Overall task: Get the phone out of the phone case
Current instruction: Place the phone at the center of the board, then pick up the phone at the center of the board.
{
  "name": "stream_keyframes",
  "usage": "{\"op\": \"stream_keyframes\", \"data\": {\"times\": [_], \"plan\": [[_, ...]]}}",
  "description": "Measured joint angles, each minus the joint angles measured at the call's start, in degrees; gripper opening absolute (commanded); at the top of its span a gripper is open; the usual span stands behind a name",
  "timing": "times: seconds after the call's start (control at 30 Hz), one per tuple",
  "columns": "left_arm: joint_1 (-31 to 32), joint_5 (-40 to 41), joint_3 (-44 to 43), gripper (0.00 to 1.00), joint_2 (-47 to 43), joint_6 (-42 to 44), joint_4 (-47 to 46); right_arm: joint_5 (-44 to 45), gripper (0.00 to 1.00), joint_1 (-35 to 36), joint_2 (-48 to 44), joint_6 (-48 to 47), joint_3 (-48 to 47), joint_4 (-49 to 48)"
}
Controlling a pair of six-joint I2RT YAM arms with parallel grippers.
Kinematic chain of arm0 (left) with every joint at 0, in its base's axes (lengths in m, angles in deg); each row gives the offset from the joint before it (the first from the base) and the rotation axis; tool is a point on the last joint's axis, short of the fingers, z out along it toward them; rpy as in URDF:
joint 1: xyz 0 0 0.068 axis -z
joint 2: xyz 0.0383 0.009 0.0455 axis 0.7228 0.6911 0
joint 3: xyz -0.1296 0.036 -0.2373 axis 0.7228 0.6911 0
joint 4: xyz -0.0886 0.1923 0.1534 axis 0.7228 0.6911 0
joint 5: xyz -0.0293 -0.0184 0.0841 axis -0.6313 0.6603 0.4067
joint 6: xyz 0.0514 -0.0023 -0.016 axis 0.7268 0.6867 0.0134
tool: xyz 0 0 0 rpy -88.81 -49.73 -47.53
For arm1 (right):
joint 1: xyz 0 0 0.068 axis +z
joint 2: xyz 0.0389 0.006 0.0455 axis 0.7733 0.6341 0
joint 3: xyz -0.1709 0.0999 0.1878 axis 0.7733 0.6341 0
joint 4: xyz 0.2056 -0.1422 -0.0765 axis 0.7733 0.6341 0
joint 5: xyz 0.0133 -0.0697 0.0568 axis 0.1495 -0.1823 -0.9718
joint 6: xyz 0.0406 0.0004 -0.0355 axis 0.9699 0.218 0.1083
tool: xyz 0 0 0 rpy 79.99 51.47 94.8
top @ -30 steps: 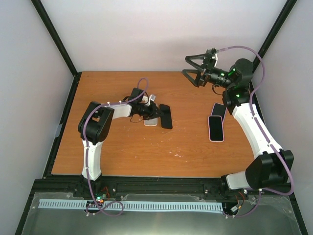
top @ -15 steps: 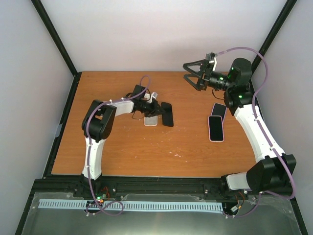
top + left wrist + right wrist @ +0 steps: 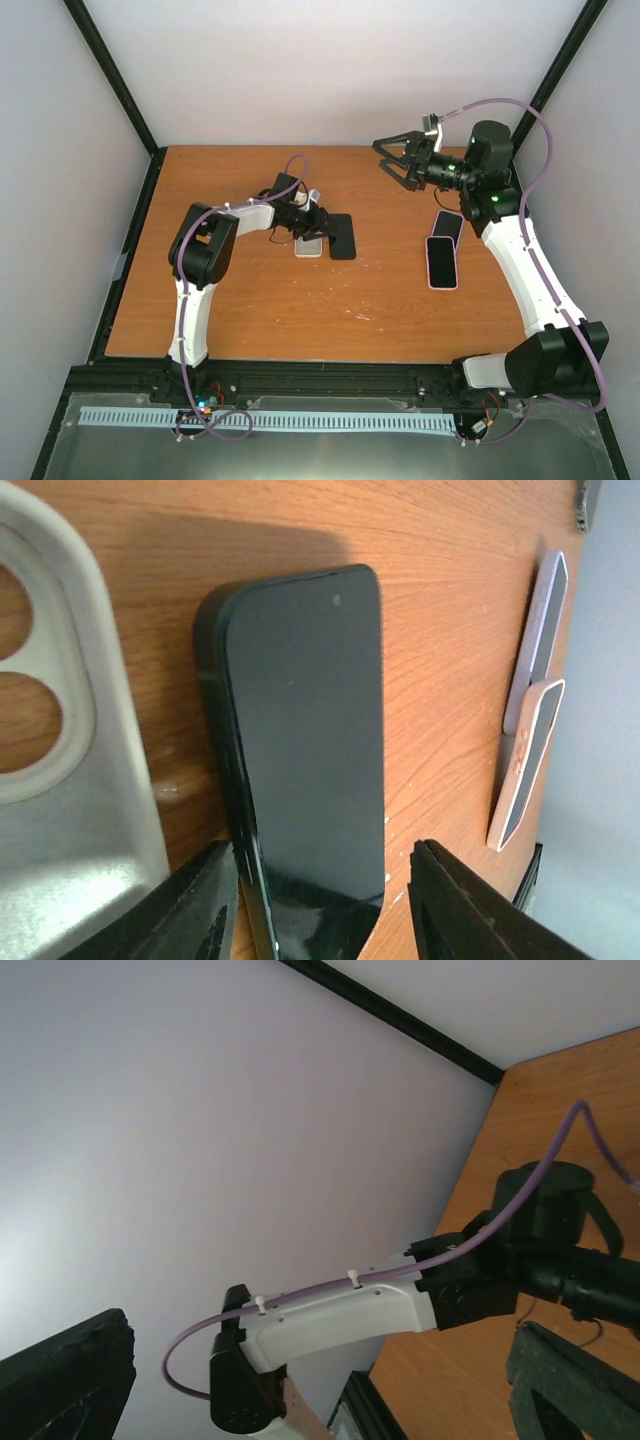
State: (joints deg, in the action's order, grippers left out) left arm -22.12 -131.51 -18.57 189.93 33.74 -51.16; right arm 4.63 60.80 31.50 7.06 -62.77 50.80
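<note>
The left end effector [image 3: 320,880] is held part-open astride the black phone [image 3: 340,237], gripping nothing; the phone is laid flat on the bench [image 3: 300,300], mid-frame, beside its pale case [image 3: 308,247], judged already freed. The right end effector [image 3: 398,160] is moving, open, upper right.

Four phones lie on the worktop [image 3: 250,320] — one bare black phone [image 3: 342,237] near the middle, toward the far edge, and three close to the right edge: a pink-rimmed phone [image 3: 442,262], a lavender-rimmed phone [image 3: 447,225] just beyond it, and one more in the far right corner. One loose pale case [image 3: 308,248] lies just beside the black phone, on its left. Two robot arms rise from the near edge — the left arm [image 3: 200,250] and the right arm [image 3: 520,260]
</note>
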Motion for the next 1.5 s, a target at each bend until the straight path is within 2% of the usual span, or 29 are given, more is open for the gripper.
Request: {"op": "stream_keyframes", "data": {"times": [0.23, 0.4, 0.47, 0.53, 0.57, 0.63, 0.83, 1.1, 1.5], "plan": [[0.0, 1.6, 0.0, 0.70, -1.2, 0.8, 0.5, 6.1, 1.00, 0.0, -0.6, -15.1, -2.9, 12.2], [0.0, 2.4, 0.0, 0.80, -3.4, 1.6, 0.5, 14.2, 1.00, 0.0, -2.5, -29.2, -3.7, 21.2], [0.0, 2.8, 0.0, 0.87, -4.7, 1.8, 0.4, 17.5, 1.00, 0.0, -3.4, -34.0, -3.7, 24.2], [0.0, 3.3, 0.0, 0.88, -6.1, 2.2, 0.4, 20.9, 1.00, -0.1, -4.4, -38.9, -3.7, 27.3], [0.0, 3.5, 0.0, 0.94, -6.8, 2.3, 0.4, 22.6, 1.00, -0.1, -5.0, -41.2, -3.7, 28.9], [0.0, 4.0, 0.1, 0.99, -8.0, 2.8, 0.2, 25.6, 1.00, -0.1, -6.1, -45.3, -3.6, 31.7], [0.0, 6.1, 1.1, 1.00, -12.0, 3.9, -0.1, 36.7, 1.00, -0.2, -8.5, -55.5, -1.1, 39.1], [-0.1, 8.3, 3.1, 1.00, -17.5, 5.4, -0.5, 49.8, 1.00, -2.0, -8.3, -58.1, 3.8, 44.5], [-0.3, 11.5, 5.4, 1.00, -25.1, 6.5, -2.1, 54.5, 1.00, -7.5, -6.7, -52.7, 13.2, 44.9]]}}
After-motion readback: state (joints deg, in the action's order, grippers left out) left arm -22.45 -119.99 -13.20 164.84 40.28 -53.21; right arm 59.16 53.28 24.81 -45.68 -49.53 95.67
